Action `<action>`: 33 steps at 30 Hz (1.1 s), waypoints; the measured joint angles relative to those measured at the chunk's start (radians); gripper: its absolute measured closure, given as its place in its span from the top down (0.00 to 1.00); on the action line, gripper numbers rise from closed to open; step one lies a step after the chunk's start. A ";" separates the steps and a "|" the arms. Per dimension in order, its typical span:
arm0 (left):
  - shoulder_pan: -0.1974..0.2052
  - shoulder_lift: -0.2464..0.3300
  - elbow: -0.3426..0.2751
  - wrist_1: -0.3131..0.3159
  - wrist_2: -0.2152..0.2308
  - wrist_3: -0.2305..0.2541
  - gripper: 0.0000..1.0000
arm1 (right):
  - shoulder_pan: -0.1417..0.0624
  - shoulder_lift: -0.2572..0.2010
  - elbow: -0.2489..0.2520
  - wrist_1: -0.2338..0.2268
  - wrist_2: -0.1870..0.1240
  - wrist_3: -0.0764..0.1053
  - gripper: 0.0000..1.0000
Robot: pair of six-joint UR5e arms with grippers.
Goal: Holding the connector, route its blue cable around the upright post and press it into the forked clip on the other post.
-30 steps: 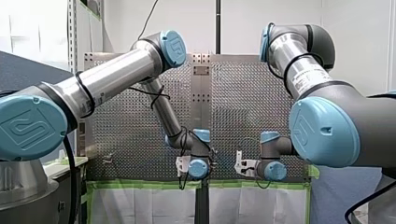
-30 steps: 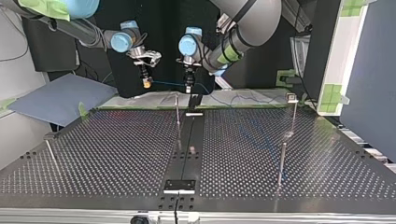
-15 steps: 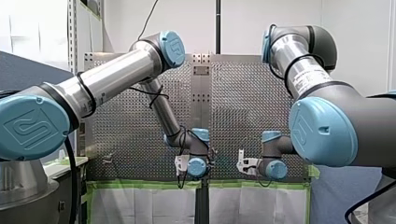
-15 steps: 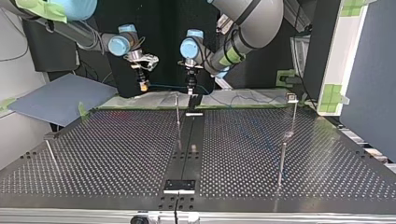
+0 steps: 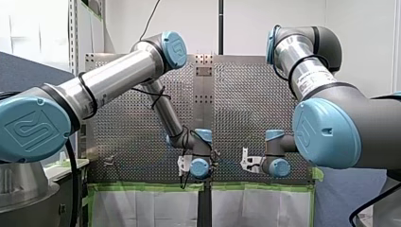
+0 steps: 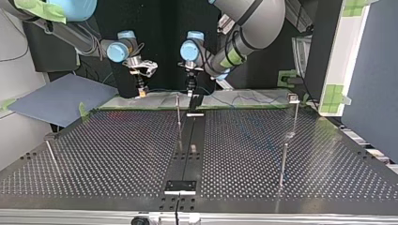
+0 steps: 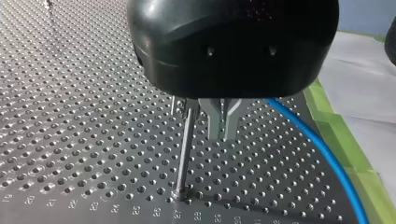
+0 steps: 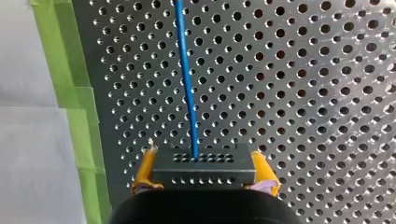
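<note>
In the right wrist view my right gripper (image 8: 204,161) is shut on the black connector (image 8: 204,169), yellow pads (image 8: 145,167) on both sides. The blue cable (image 8: 186,79) leaves the connector over the perforated plate. In the top view my right gripper (image 6: 141,92) hangs low at the far edge. The cable (image 6: 164,89) runs level from it to my left gripper (image 6: 190,91). My left gripper (image 7: 223,122) has its metal fingers together beside an upright post (image 7: 186,149), and the cable (image 7: 322,154) curves away from behind them. The forked clip (image 6: 293,98) tops a post at the top view's right.
The middle post (image 6: 178,115) stands just in front of both grippers. Further thin posts stand at the top view's right (image 6: 283,164) and left (image 6: 50,152). Green tape (image 8: 70,70) edges the plate (image 6: 117,154), with a blue-grey sheet (image 6: 56,98) beyond its left corner.
In the top view my right gripper has moved slightly down the picture and drifted left with the connector, close to the table's far edge. My left gripper has barely shifted.
</note>
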 joint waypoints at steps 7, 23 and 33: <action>0.001 0.000 0.019 -0.013 0.001 0.001 0.02 | -0.003 0.001 -0.013 0.005 -0.001 -0.001 0.00; 0.010 0.000 0.029 -0.021 0.006 0.002 0.02 | -0.005 0.002 -0.066 0.039 -0.007 -0.006 0.00; 0.026 -0.001 0.065 -0.058 0.053 0.002 0.02 | -0.008 0.003 -0.091 0.058 -0.007 -0.014 0.00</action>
